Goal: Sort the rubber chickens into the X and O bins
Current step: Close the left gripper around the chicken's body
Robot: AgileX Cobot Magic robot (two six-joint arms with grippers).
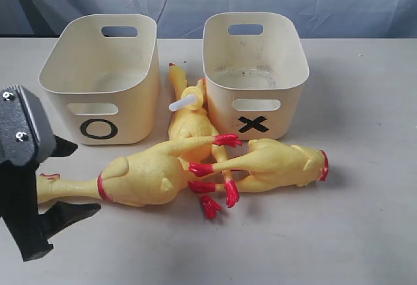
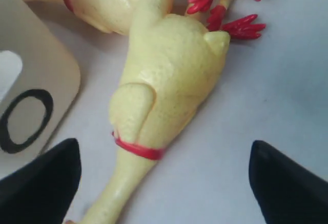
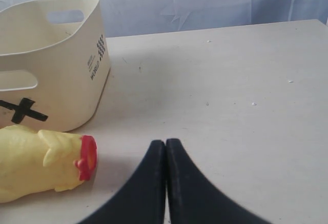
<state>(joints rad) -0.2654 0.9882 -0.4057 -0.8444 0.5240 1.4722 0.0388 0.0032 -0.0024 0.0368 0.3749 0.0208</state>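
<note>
In the exterior view the large chicken (image 1: 140, 175) has its head mostly hidden behind the left gripper (image 1: 78, 178), and the chicken with the white tube (image 1: 190, 120), lying between the bins, is partly covered by the large one's leg. The left wrist view cuts off that head and most of the O bin (image 2: 41, 75). The right wrist view crops the X bin (image 3: 77, 44) and another chicken (image 3: 31, 162), and the bin's side print (image 3: 97, 57) is too small to read.

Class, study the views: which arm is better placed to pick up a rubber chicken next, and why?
Likely left. The left gripper hangs open over the neck of the large rubber chicken. The right gripper is shut, with no chicken between its fingers.
</note>
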